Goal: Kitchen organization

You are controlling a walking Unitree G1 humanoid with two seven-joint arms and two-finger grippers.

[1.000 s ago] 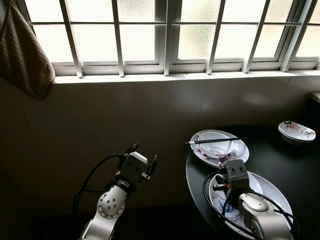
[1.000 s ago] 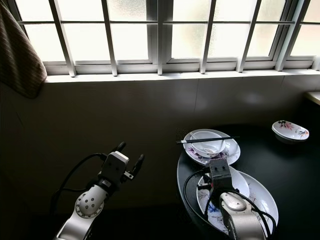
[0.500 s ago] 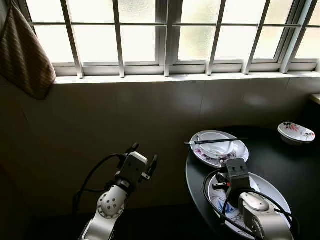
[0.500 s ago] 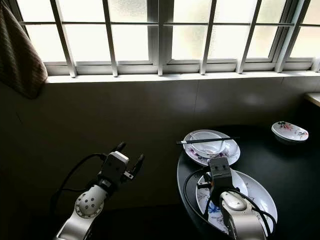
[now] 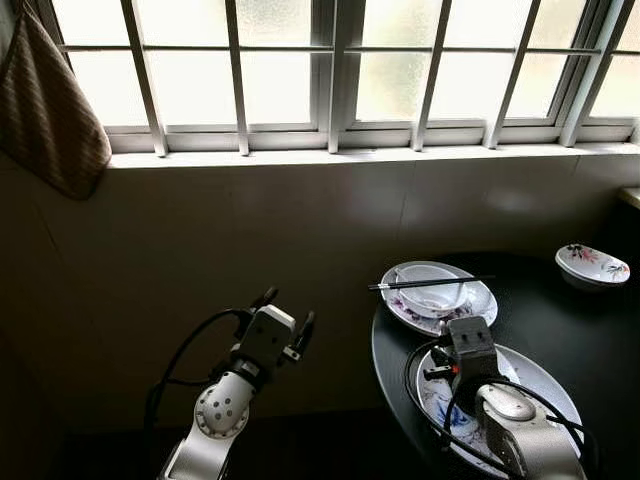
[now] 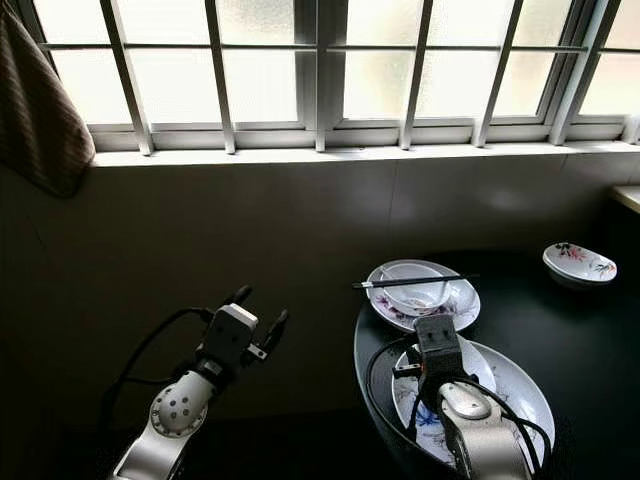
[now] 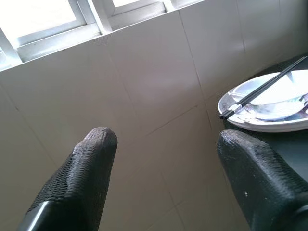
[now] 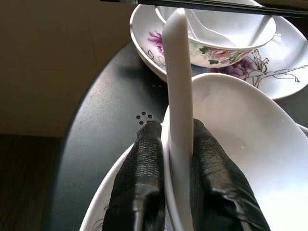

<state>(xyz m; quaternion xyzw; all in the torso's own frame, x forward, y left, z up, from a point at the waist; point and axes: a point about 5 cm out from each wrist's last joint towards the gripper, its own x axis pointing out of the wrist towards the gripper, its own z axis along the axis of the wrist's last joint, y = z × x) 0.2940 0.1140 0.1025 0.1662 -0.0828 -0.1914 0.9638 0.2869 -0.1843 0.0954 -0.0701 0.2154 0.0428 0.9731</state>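
Spoon (image 8: 179, 72), white ceramic, pinched by its handle between the clenched fingers of the right pincer (image 8: 175, 144), standing on end with its long axis running straight out along those fingers. Held just above the white bowl (image 8: 240, 144) on the near flowered plate (image 5: 545, 385), at the near edge of the dark round counter (image 5: 560, 320). Pointing toward the second flowered bowl (image 8: 216, 36), which sits on its own plate (image 5: 480, 300) just beyond, with black chopsticks (image 5: 430, 283) laid across its rim. Probably only a short lowering needed to set the spoon in the near bowl. Right arm plainly the nearer; left pincer (image 7: 163, 168) released, fingers spread wide, raised well off to the side of the counter, facing the tiled wall (image 5: 250, 230).
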